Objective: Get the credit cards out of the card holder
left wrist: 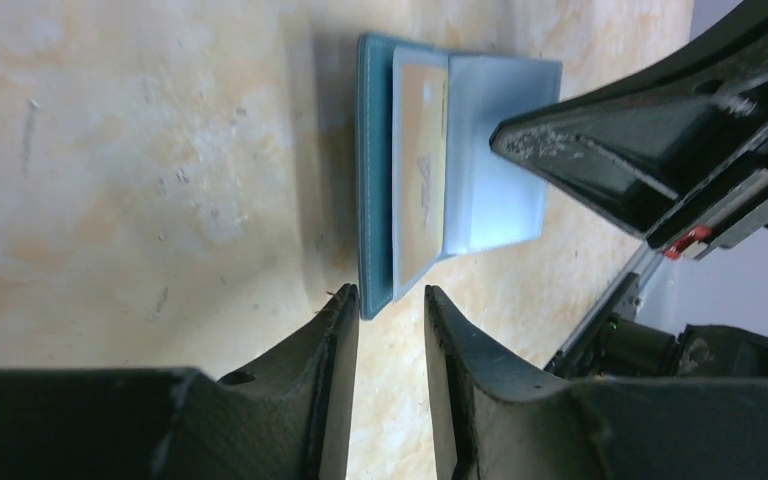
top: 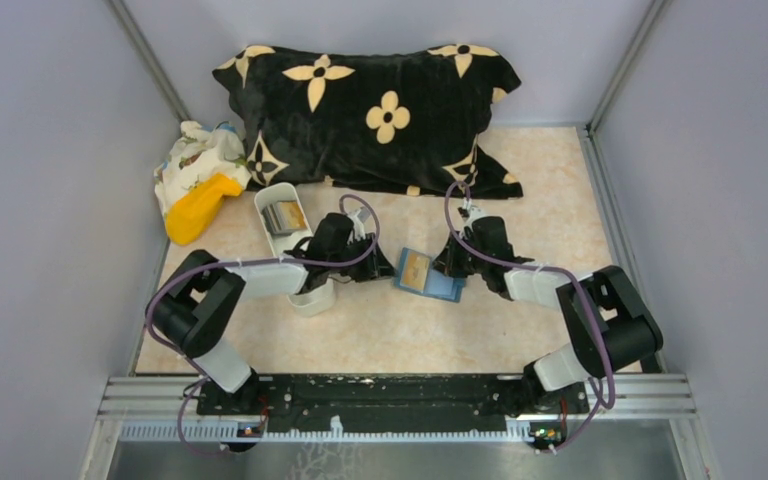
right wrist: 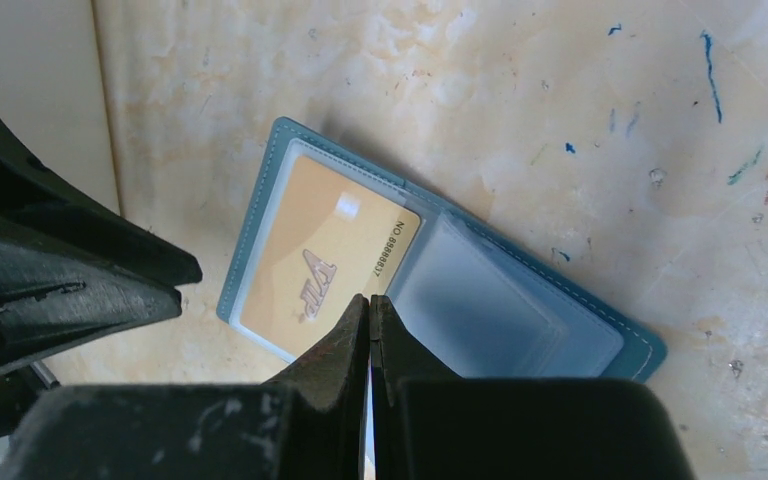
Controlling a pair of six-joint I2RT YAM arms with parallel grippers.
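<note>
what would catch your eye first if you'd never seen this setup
The big black pillow with cream flowers, lying along the far edge of the table, grabs the eye first. Next is the blue card holder lying open mid-table, a tan card showing in its clear sleeve. At far left a bright yellow object sits against a patterned cloth.

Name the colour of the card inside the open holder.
The card is tan-orange with a silvery logo, clearest in the right wrist view.
</note>
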